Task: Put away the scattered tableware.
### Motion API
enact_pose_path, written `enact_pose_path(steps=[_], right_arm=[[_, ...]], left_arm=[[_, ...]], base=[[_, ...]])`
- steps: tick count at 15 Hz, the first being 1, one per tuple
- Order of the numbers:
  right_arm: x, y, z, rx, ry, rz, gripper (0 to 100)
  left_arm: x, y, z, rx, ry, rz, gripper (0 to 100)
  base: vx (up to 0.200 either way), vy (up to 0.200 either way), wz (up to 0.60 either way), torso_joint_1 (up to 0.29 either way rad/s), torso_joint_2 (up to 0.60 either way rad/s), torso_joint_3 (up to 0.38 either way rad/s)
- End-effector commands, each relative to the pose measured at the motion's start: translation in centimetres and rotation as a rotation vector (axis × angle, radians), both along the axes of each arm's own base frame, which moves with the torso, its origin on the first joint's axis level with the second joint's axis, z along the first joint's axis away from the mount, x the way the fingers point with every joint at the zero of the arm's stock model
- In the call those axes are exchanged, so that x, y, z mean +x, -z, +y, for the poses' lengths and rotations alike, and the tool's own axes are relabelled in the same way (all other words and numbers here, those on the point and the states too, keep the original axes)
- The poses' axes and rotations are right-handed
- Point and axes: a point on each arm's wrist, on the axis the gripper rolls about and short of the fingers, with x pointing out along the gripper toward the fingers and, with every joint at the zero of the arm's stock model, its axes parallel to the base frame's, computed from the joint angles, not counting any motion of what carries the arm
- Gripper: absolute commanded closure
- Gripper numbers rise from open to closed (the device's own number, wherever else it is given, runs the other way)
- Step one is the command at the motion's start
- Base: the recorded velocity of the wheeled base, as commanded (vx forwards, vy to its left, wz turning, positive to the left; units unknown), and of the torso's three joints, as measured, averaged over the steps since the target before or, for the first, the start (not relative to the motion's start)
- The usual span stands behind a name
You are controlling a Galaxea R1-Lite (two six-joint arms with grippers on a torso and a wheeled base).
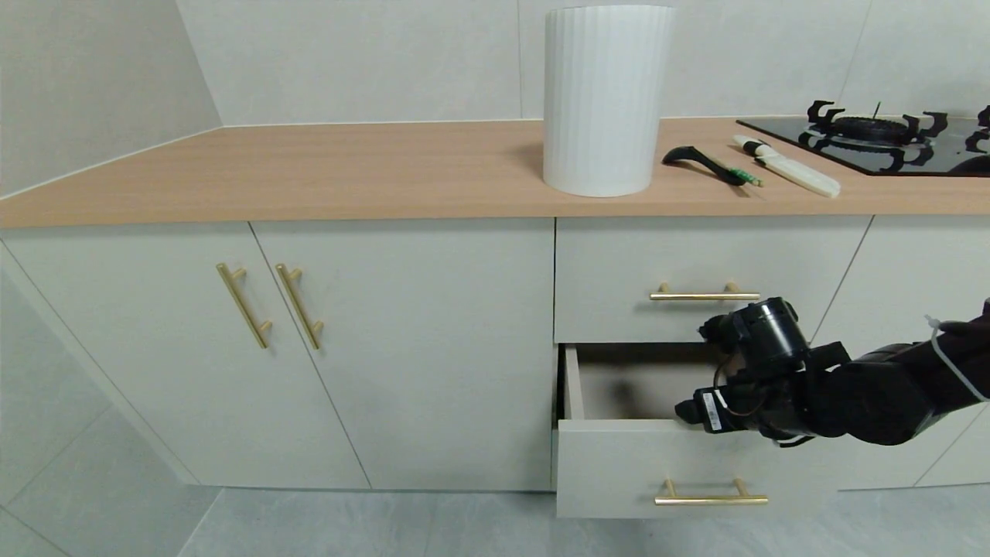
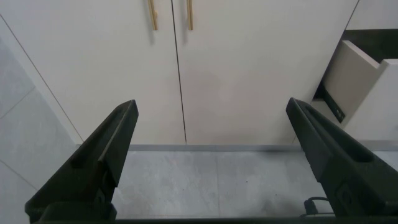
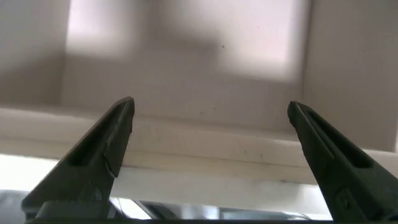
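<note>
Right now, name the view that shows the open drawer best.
Head view: the drawer is seen pulled out, with its front and handle. Right wrist view looks into it up close; left wrist view catches one side.

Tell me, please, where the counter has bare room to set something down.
The counter is bare from the corner wall to the white container. Between the container and the hob it is crowded: a black tool and a white knife lie there.

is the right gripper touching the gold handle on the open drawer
Apart. The head view shows the right gripper up at the open drawer's top edge, with bare drawer front between it and the gold handle below.
</note>
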Motion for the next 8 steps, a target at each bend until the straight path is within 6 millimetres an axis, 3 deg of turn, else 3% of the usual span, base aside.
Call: enact_pose_path(steps=[1,8], right_arm=[[-0.9,-0.9,0.2,-0.016,-0.032,0.010,0],[-4.7,-1.5,1.1,-0.131,-0.147,0.194,0]], left_arm=[[0.0,0.0,0.0,0.000,0.000,0.001,0],[0.0,0.0,0.0,0.000,0.000,0.001,0]], base=[[0.000,0.000,0.00,0.000,0.00,0.000],[0.000,0.000,0.00,0.000,0.00,0.000]])
